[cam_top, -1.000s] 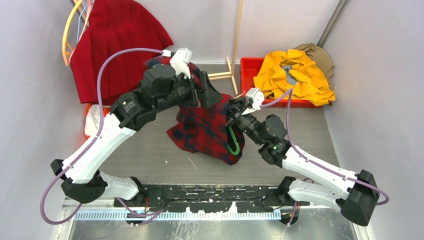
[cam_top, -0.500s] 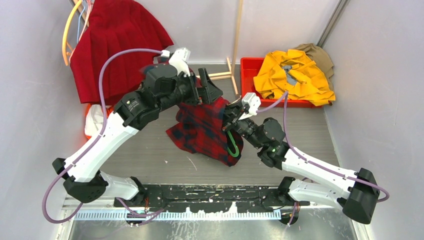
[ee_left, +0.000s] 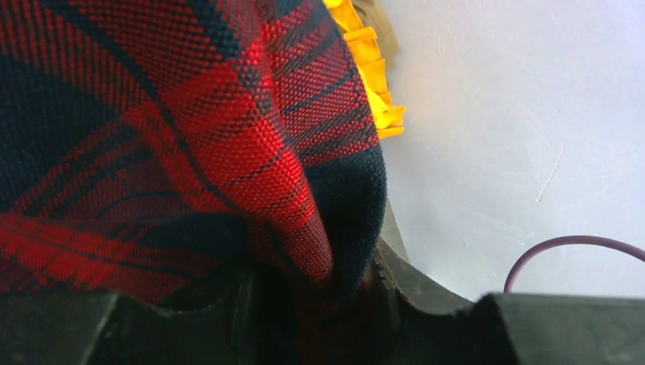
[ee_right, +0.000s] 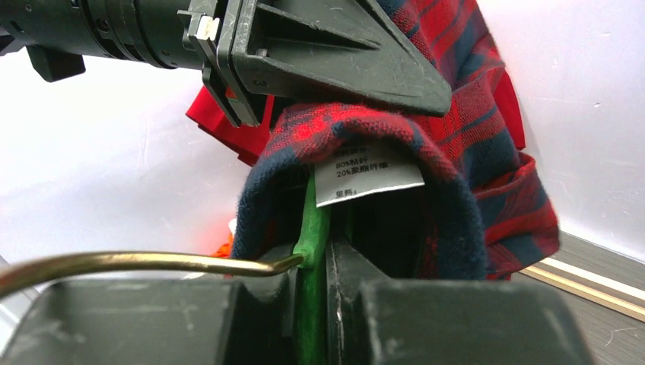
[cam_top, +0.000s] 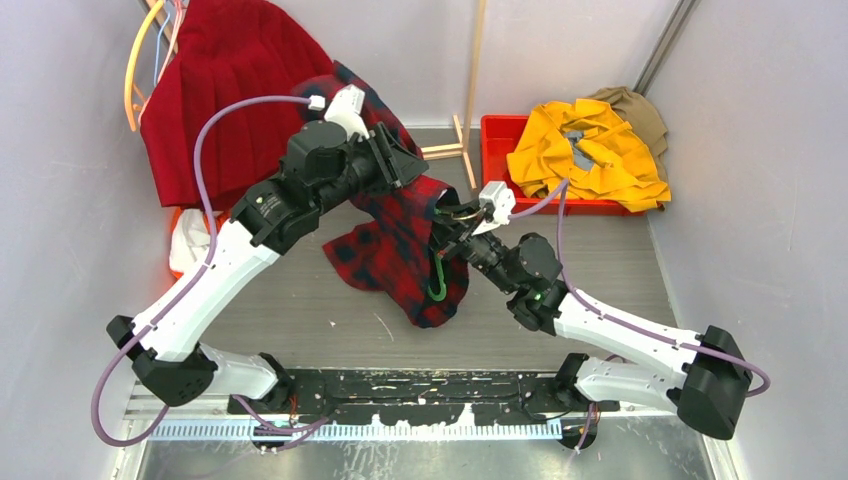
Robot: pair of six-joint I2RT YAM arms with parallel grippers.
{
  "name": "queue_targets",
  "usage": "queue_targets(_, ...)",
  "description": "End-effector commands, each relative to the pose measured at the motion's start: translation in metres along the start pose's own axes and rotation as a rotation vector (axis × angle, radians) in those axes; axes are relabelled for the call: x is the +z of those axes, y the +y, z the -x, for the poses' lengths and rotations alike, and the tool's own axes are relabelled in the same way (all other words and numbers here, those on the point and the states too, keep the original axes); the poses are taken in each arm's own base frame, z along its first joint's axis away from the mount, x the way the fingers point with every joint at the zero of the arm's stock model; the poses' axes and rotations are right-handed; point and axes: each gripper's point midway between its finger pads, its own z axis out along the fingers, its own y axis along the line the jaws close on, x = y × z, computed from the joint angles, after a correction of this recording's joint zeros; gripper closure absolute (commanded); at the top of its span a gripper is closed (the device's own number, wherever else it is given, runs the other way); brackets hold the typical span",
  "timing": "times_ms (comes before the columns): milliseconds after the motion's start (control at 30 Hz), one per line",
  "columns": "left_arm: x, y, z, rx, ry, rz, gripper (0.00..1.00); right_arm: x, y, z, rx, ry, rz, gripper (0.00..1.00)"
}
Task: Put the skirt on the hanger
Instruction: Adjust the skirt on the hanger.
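Two grippers: both work on one garment, and both are on the task's own things.
Left gripper [cam_top: 402,166]: clamped on a raised fold of the red-and-black plaid flannel skirt [cam_top: 390,265].
Right gripper [ee_right: 327,283]: closed on the stem of a green plastic hanger [cam_top: 437,283], just under the plaid skirt's waist.
Bright-red pleated fabric skirt [cam_top: 225,90]: hangs against the back-left wall, well apart from both arms and untouched.
Cream hanger: a cluster of thin coloured hangers [cam_top: 150,40] sits by the red skirt's top corner, but I cannot tell which one is cream.
Step in hand: probably seating the plaid skirt's waist over the green hanger.
Doing it well: hold the hanger steady and upright, and lift the waist up and across, not towards the wrist, so the cloth slides and does not drag the hanger.
Right wrist only: shows the brass wire hook [ee_right: 137,262], the white care label [ee_right: 365,179] and the hanger inside the plaid skirt's waist.
Left wrist only: shows cloth bunched between the fingers.
Top view only: shows the red skirt's place and both arms' reach.
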Motion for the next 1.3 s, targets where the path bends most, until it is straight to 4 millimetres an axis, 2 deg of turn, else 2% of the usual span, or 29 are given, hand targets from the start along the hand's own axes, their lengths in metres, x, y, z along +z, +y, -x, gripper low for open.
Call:
queue_targets(0,-0.001,-0.043,-0.015,0.07,0.057,-0.193,0.99,0.003,0.071,0.056,0.103,-0.133,0.304,0.99)
queue_targets(100,-0.005,-0.042,-0.012,0.082,0.045,-0.188,1.0,0.002,0.069,0.05,0.118,-0.09,0.289,0.99)
queue_targets(167,-0.007,-0.041,-0.01,0.084,0.032,-0.183,1.0,0.001,0.068,0.045,0.123,-0.049,0.28,0.95)
queue_targets(333,-0.016,-0.043,0.0,0.106,-0.003,-0.181,1.0,-0.005,0.057,0.035,0.137,0.038,0.203,0.64)
queue_targets(433,-0.023,-0.045,0.01,0.14,-0.027,-0.179,1.0,-0.014,0.043,0.029,0.122,0.11,0.117,0.59)
queue_targets(667,-0.032,-0.062,0.025,0.19,-0.061,-0.231,1.0,-0.033,0.034,0.037,0.101,0.183,0.05,0.55)
queue_targets(700,-0.032,-0.066,0.025,0.187,-0.061,-0.251,1.0,-0.034,0.033,0.037,0.094,0.177,0.047,0.58)
queue_targets(767,-0.031,-0.071,0.021,0.171,-0.048,-0.283,1.0,-0.031,0.029,0.034,0.081,0.163,0.032,0.69)
queue_targets(800,-0.03,-0.073,0.02,0.162,-0.04,-0.294,1.0,-0.029,0.027,0.03,0.075,0.156,0.027,0.71)
queue_targets(900,-0.031,-0.072,0.02,0.157,-0.04,-0.285,1.0,-0.025,0.027,0.024,0.088,0.163,0.028,0.53)
queue_targets(933,-0.032,-0.07,0.021,0.161,-0.046,-0.276,1.0,-0.025,0.03,0.022,0.094,0.174,0.045,0.5)
queue_targets(1067,-0.037,-0.069,0.029,0.175,-0.078,-0.265,1.0,-0.027,0.036,0.018,0.109,0.21,0.071,0.49)
queue_targets(1267,-0.044,-0.073,0.037,0.197,-0.106,-0.277,1.0,-0.029,0.025,0.003,0.097,0.273,0.01,0.47)
